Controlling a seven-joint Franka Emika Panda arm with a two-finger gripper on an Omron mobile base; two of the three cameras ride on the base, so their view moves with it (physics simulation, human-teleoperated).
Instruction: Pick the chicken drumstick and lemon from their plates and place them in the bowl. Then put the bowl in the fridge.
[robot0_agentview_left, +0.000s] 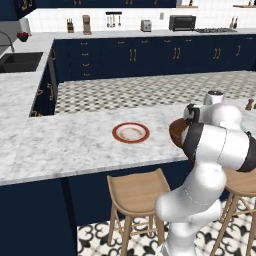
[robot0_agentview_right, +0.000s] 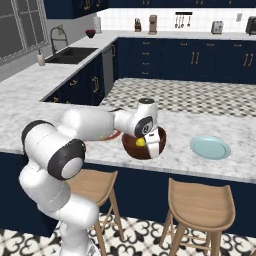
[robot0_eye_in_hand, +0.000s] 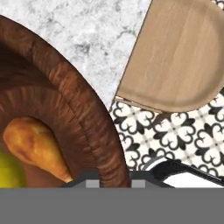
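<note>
claw (robot0_eye_in_hand: 113, 177) is clamped on the rim of the bowl (robot0_eye_in_hand: 83, 105), one finger inside the wall and one outside, at the bowl's 3 o'clock edge in the hand view. the bowl sits on the marble desk (robot0_agentview_right: 60, 117) near its front edge, with a stool (robot0_eye_in_hand: 175, 57) and the patterned floor below. the chicken drumstick (robot0_eye_in_hand: 35, 144) and the lemon (robot0_eye_in_hand: 8, 173) lie inside, touching, low against the near wall. both plates are bare: the red-rimmed plate (robot0_agentview_left: 131, 132) at the bowl's 9 o'clock, the blue plate (robot0_agentview_right: 210, 148) at its 3 o'clock.

risks, as judged: a one-sided rim grip may let the bowl tilt on lifting, and the contents could roll out. the grip sits on a thin, curved wall, so slipping is possible. any drop near this edge lands on the stool or floor.
</note>
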